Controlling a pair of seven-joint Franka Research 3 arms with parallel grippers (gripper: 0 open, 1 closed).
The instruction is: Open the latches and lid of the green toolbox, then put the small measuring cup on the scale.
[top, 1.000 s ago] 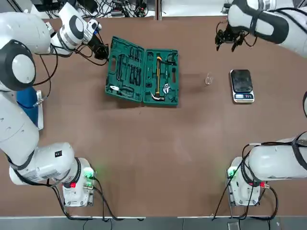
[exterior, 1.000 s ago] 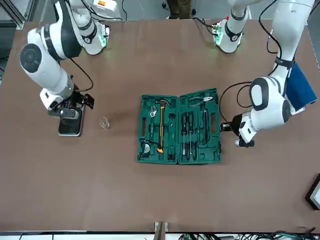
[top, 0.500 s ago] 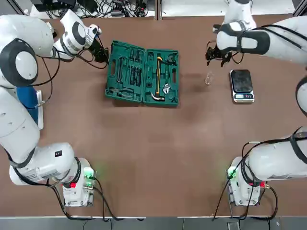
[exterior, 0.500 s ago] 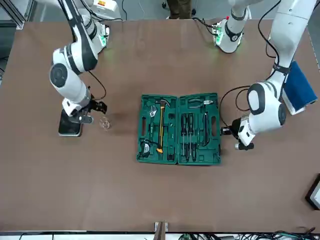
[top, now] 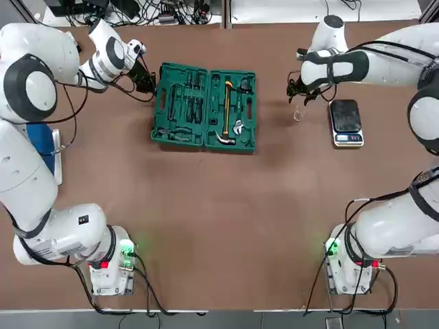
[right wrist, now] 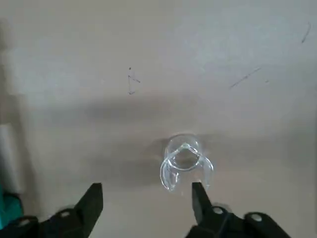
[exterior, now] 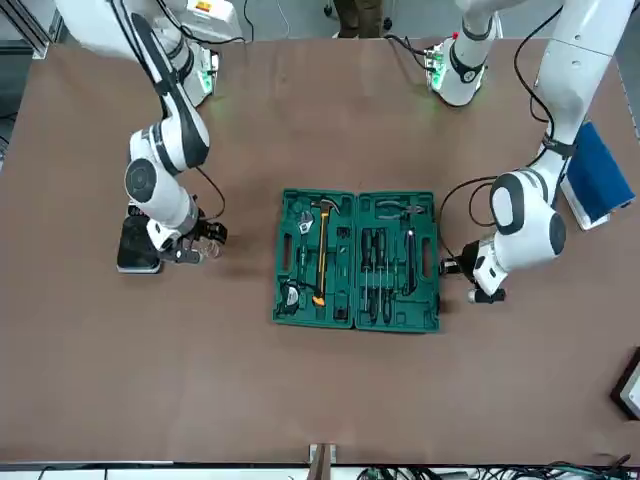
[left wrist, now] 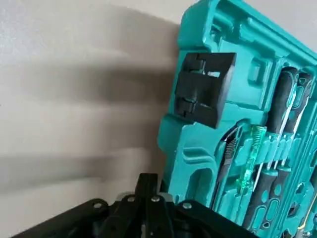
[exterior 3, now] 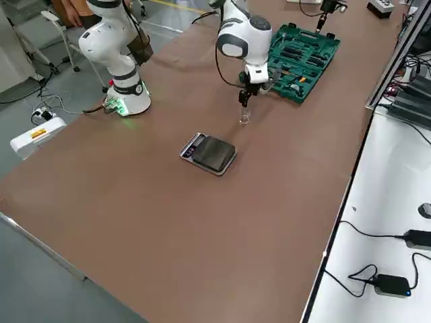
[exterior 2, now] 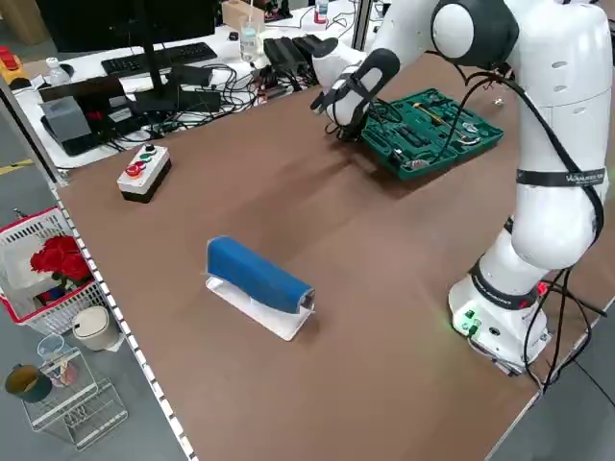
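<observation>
right claw (right wrist: 148, 193) over the small measuring cup (right wrist: 185, 163), tips apart

the cup stands on the brown tabletop (top: 226, 205), between the scale (top: 346, 123) and the green toolbox (top: 204, 108), which lies open with its tools showing. the right claw hovers near the cup with nothing between its tips; the left claw (left wrist: 147, 181) is closed, its tips together, beside the toolbox's outer edge.

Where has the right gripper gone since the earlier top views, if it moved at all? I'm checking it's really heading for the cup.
Yes: the right gripper has come down and a little sideways, to right over the cup.
</observation>
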